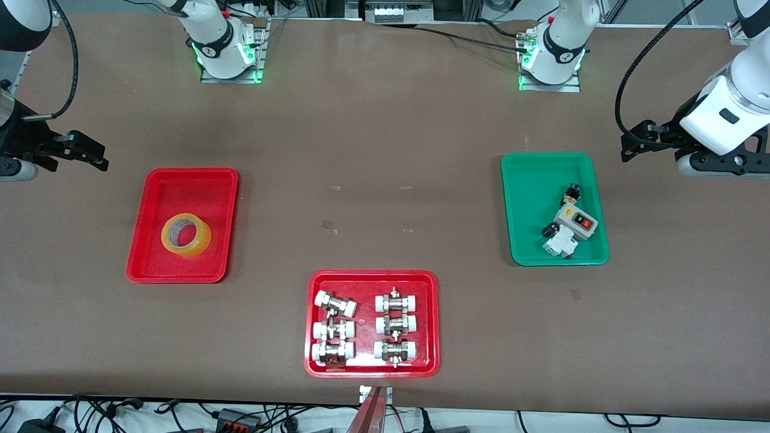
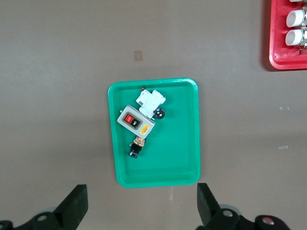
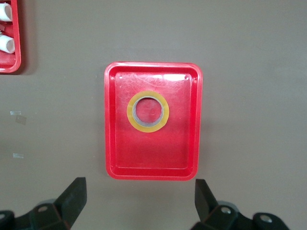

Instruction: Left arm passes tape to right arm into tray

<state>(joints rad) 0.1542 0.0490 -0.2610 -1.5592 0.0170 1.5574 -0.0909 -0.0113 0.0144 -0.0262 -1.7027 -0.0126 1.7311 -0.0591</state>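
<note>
Tape (image 1: 186,234) lies flat in the narrow red tray (image 1: 150,264) toward the right arm's end of the table, touched by no finger and well apart from both sets of jaws. Above the table beside that tray hangs the right gripper (image 1: 90,155), its jaws spread apart and holding nothing, and its wrist view looks down on the tape (image 3: 148,111) inside the tray (image 3: 115,143) between its fingers (image 3: 72,199). At the other end the left gripper (image 1: 631,147) hangs beside the green tray (image 1: 529,180), jaws likewise apart and empty.
</note>
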